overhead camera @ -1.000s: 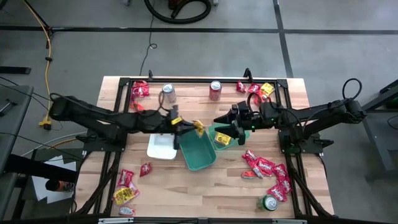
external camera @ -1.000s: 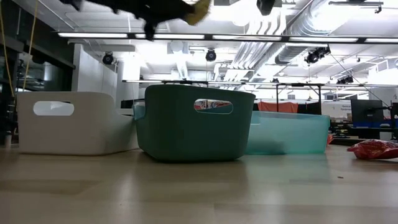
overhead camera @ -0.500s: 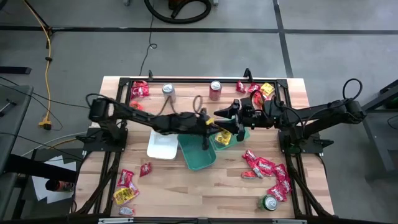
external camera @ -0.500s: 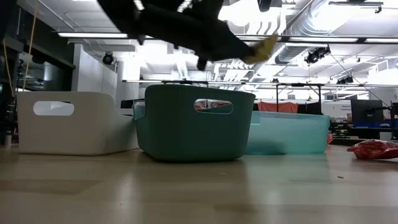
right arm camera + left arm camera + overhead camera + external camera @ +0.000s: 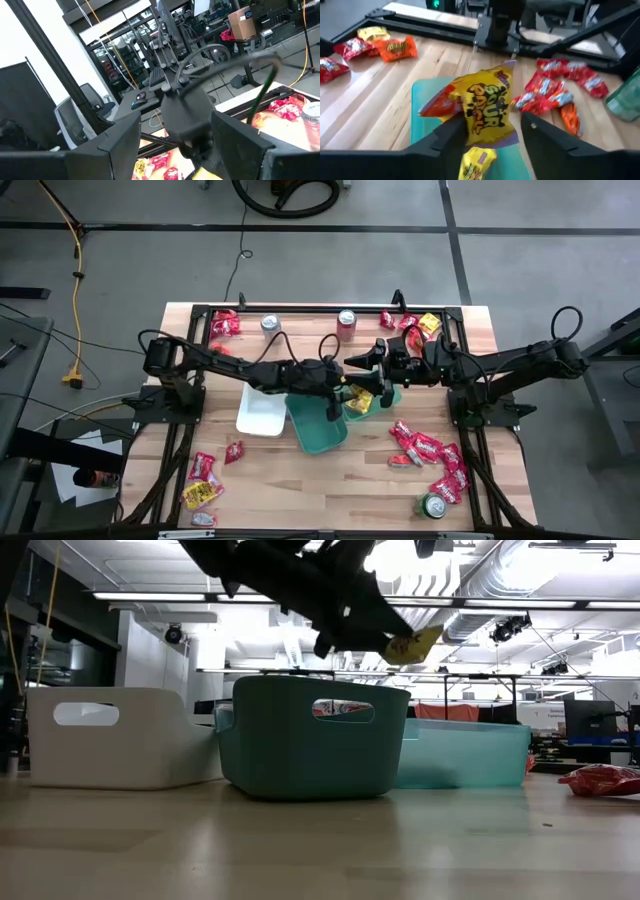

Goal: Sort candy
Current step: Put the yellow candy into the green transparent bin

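While most of the near half of the pale wooden desk [image 5: 300, 480] lies bare, a cluster of red and yellow crinkly candy packets [image 5: 202, 480] sits at its near left edge and a heap of red candy packets [image 5: 430, 455] beside a green drink can [image 5: 434, 505] fills the near right. At mid-desk stand a white plastic tray [image 5: 258, 417], a dark green plastic tray [image 5: 318, 425] and a pale turquoise plastic tray [image 5: 385, 395], close together. The left gripper [image 5: 490, 137] hangs over the turquoise tray, fingers spread, a yellow Sour Patch packet [image 5: 487, 107] between them; whether they touch it cannot be told. The right gripper [image 5: 372, 370] hovers just beyond, fingers spread, holding nothing. Along the far edge lie more red and yellow packets [image 5: 410, 323] and two drink cans [image 5: 345, 325].
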`<state>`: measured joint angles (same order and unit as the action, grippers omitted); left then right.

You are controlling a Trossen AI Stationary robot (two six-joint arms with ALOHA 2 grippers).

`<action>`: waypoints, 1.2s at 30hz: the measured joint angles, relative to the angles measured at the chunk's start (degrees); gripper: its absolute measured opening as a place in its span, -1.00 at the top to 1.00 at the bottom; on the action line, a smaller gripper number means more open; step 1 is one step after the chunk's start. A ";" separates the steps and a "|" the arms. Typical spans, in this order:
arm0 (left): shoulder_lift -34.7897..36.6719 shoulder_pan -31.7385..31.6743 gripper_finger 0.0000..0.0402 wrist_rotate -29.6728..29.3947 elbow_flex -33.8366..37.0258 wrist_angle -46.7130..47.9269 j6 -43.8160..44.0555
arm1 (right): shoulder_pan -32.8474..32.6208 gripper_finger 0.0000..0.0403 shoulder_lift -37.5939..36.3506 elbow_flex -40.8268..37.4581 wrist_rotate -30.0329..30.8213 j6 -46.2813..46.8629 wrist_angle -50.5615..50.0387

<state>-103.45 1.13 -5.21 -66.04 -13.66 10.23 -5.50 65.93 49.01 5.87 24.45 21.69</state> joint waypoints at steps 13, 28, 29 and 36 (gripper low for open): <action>-0.18 1.08 -0.11 0.00 0.09 3.76 -3.57 | 0.00 -0.17 -0.03 0.08 0.00 4.16 -13.20; -0.18 1.18 -0.11 -0.35 0.09 1.42 -9.37 | -0.42 -0.17 5.23 0.07 11.15 13.09 -37.40; -0.18 1.18 -0.11 -0.35 0.09 1.39 -9.60 | -0.42 -0.17 6.39 0.04 11.15 13.11 -37.74; -0.18 1.18 -0.11 -0.35 0.09 2.04 -10.99 | -0.46 -0.17 9.13 0.04 11.17 14.64 -43.43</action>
<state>-103.63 2.31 -5.56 -65.95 -11.62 -0.75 -5.96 75.07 49.06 17.03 39.08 -21.74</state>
